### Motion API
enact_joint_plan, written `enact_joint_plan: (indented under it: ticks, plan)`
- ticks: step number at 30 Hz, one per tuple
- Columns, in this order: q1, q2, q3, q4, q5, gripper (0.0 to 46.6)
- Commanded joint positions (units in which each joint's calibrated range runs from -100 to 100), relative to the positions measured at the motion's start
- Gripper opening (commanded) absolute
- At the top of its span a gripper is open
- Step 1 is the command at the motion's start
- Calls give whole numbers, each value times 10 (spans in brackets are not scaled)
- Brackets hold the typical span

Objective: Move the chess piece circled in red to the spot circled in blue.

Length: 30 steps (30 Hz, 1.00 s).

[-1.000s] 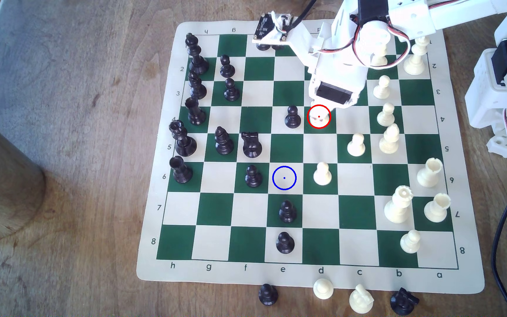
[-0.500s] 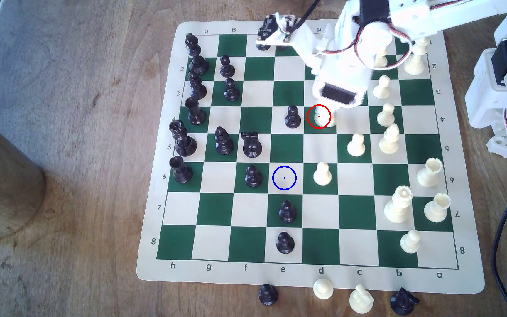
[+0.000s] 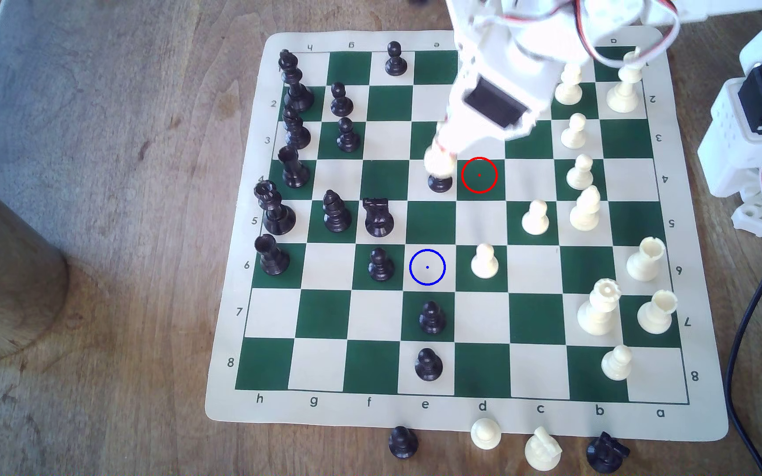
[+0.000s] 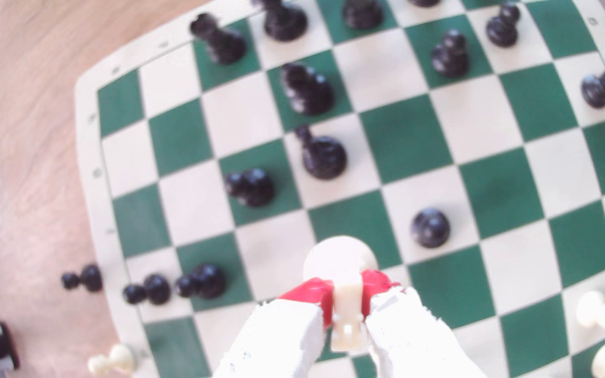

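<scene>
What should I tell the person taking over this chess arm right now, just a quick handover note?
Gripper: shut on the chess piece, red-padded fingers clamped either side of it.
Chess piece: off the board, hanging in the exterior view over the black pawn beside the red-ringed square, which is bare.
The spot: free, with a black pawn on its left and a white pawn on its right in the exterior view.
Done: pick-up.
Left: carry it toward the spot, probably high enough to clear the neighbours, set it down, open, withdraw.
</scene>
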<state>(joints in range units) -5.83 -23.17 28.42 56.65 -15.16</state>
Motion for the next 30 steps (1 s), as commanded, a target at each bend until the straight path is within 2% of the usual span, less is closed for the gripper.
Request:
enact_joint_plan:
  ticks: [1,8,20,30]
  plan:
    - [-61,32,-59,-10,-14,4]
    - [-84,94,-76,-61,-19,4]
    - [-73,217,-139,-68,-17,4]
    - [-80,248,-153,-72,-16,4]
